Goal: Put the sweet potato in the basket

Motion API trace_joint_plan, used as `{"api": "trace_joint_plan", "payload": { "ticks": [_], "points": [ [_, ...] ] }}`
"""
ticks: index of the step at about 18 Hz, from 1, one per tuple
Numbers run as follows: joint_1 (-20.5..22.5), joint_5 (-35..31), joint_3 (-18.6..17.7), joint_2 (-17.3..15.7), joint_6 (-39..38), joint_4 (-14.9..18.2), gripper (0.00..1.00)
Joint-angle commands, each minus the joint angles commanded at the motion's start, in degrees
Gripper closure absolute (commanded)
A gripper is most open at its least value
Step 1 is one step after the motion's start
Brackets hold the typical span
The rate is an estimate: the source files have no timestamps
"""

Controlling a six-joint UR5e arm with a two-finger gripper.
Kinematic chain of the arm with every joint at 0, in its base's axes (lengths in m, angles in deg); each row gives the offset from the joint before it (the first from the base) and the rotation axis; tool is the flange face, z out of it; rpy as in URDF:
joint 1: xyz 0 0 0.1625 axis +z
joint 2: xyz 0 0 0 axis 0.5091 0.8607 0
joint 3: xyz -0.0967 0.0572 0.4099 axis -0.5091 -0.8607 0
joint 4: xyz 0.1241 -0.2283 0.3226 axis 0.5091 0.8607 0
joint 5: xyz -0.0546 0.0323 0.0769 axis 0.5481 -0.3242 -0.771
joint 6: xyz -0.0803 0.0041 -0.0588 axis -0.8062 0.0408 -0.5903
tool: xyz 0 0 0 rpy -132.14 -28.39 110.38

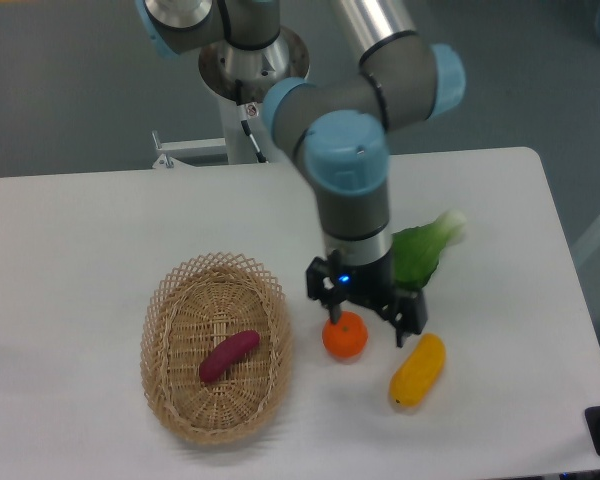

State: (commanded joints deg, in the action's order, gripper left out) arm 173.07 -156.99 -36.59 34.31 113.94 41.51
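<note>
The sweet potato [229, 356], a slim reddish-purple tuber, lies inside the oval tan wicker basket [170, 310] at the front left of the table. My gripper [368, 322] hangs to the right of the basket, well above the orange. Its two dark fingers stand apart with nothing between them, so it is open and empty.
A round orange [345, 336] sits right of the basket under the gripper. A yellow oblong vegetable [418, 371] lies further right. A green leafy vegetable [425, 250] lies behind the gripper. The table's front edge is near the basket.
</note>
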Motion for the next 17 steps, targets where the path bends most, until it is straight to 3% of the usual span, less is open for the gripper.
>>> {"api": "trace_joint_plan", "payload": {
  "ticks": [17],
  "points": [
    [2.82,2.63,-0.70,-2.11,2.65,0.88,0.00]
  ]
}}
